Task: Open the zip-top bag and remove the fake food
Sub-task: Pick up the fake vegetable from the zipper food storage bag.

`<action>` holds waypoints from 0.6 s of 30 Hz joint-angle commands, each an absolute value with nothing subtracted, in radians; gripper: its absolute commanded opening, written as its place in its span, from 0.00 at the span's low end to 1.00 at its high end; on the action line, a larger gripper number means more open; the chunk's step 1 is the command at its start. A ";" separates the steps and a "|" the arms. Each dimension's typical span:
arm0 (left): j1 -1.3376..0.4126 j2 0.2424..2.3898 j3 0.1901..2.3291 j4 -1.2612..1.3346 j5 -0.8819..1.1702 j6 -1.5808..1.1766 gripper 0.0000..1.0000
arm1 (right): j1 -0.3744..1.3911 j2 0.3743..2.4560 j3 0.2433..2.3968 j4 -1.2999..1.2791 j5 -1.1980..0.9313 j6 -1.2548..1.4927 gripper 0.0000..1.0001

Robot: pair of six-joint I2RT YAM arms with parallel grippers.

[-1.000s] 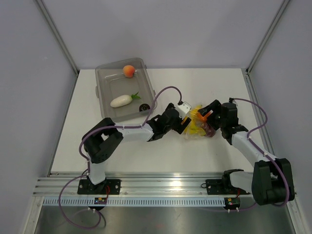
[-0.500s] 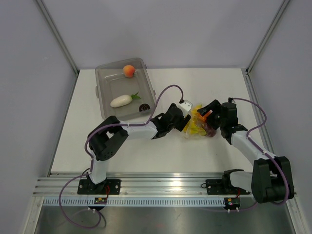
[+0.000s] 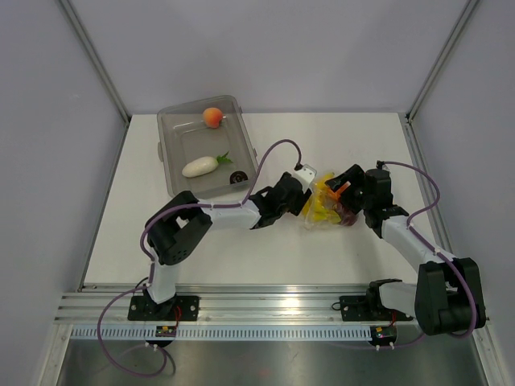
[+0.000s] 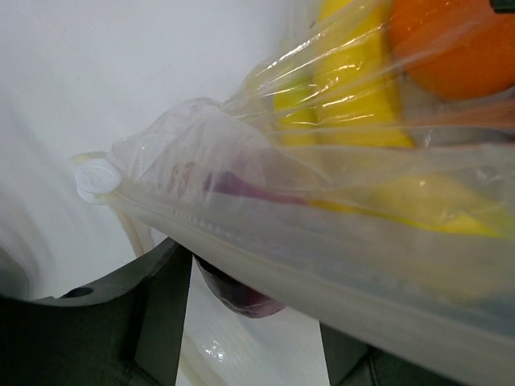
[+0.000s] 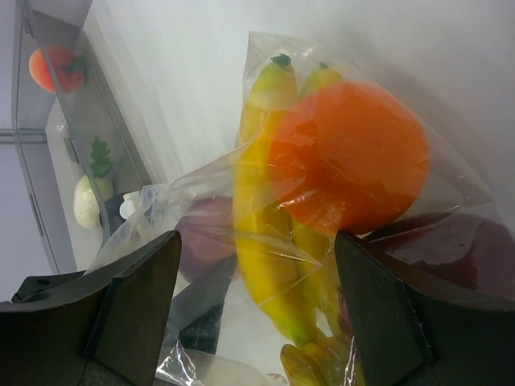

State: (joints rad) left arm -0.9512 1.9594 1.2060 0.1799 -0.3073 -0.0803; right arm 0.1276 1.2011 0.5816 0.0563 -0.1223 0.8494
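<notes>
My left fingers [image 4: 121, 322] sit at the zip edge of the zip-top bag [image 3: 325, 206], likely to pull it open, while my right fingers [image 5: 129, 305] straddle its fake food [image 5: 348, 157] end to brace it on the surface [image 3: 161, 241], and the right pair is not actually pinching, but I cannot tell if the left pair is.

You are working in a robotics lab test cell, not a home or kitchen. The white desk [image 3: 161, 241] is boxed in by plain pale panels [image 3: 282, 48] held in bare metal posts [image 3: 92, 56], with no furniture or decoration around it. An aluminium rail [image 3: 265, 310] runs along the near edge, and the left arm [image 3: 217, 215] and right arm [image 3: 410, 241] are bolted to it, trailing purple cables [image 3: 273, 149]. The only goods are props: a toy peach [image 3: 212, 117] and toy radish [image 3: 199, 166] in a clear tub [image 3: 165, 153], and a clear zip-top bag of fake food.
</notes>
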 commanded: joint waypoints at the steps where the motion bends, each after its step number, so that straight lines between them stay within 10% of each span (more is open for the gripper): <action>1: -0.956 1.863 1.195 0.216 -0.304 -0.129 0.50 | 0.123 1.195 0.600 0.066 -0.127 0.841 0.84; 18: -0.946 1.664 1.092 0.161 -0.321 -0.339 0.49 | 0.123 1.186 0.601 0.058 -0.124 0.838 0.85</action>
State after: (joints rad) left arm -0.9508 1.7199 1.1130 0.1280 -0.3191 -0.2920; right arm 0.1276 1.2011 0.5816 0.0555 -0.1223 0.8490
